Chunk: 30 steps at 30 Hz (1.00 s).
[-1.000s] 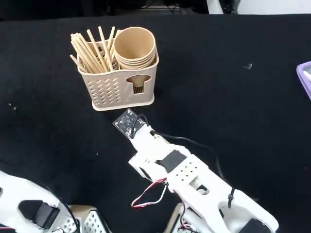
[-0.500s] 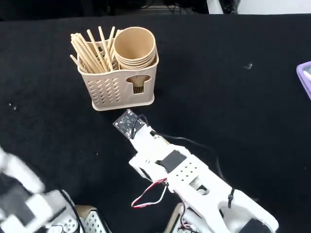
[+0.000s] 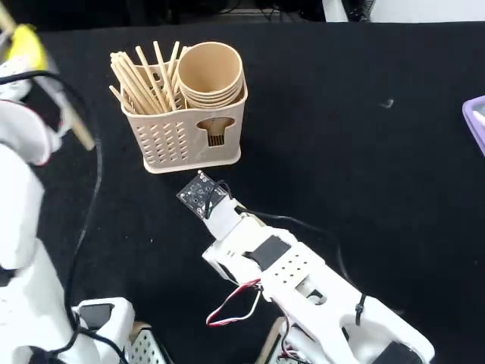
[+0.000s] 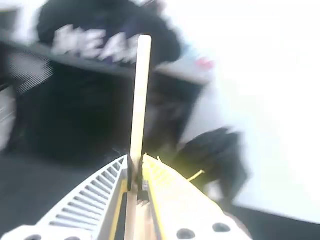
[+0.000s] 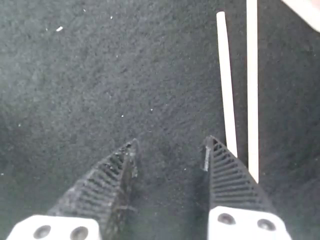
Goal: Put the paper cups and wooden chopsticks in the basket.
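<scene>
The beige basket (image 3: pixel 189 136) stands at the back middle of the black table. Several wooden chopsticks (image 3: pixel 140 76) fill its left compartment and a stack of paper cups (image 3: pixel 211 72) fills the right one. My left gripper (image 3: pixel 29 54) is raised at the table's left edge, shut on one chopstick (image 3: pixel 72 114) that slants down toward the basket. The left wrist view has that chopstick (image 4: pixel 138 110) sticking straight out of the closed gripper (image 4: pixel 135 165). My right gripper (image 5: pixel 170 147) hangs open low over the cloth, beside two pale sticks (image 5: pixel 226 90) lying flat.
The right arm's white body (image 3: pixel 303 280) stretches from the front edge toward the basket, with a red and white cable (image 3: pixel 231 307) looping beside it. A purple object (image 3: pixel 475 117) pokes in at the right edge.
The left arm has swung up from the front left corner to the left edge, a chopstick in its gripper. The right arm has stayed put.
</scene>
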Each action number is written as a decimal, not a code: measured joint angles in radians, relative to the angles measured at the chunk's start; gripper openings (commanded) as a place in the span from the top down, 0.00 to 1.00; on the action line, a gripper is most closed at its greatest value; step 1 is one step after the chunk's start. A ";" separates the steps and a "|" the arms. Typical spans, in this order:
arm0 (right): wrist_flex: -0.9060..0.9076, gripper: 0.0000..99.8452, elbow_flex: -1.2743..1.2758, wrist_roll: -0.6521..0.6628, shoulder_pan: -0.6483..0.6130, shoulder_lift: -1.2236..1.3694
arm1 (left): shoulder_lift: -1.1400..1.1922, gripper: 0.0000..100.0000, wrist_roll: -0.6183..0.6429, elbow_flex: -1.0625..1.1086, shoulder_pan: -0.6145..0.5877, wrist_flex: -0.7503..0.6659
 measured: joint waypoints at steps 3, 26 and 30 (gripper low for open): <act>0.000 0.79 0.000 0.000 0.000 0.000 | 0.011 0.97 0.003 0.040 0.100 -0.121; 0.000 0.79 0.000 0.000 0.000 0.000 | 0.032 0.97 0.005 0.812 0.256 -0.957; 0.000 0.79 0.000 0.000 0.000 0.000 | 0.032 0.88 0.005 0.853 0.256 -0.999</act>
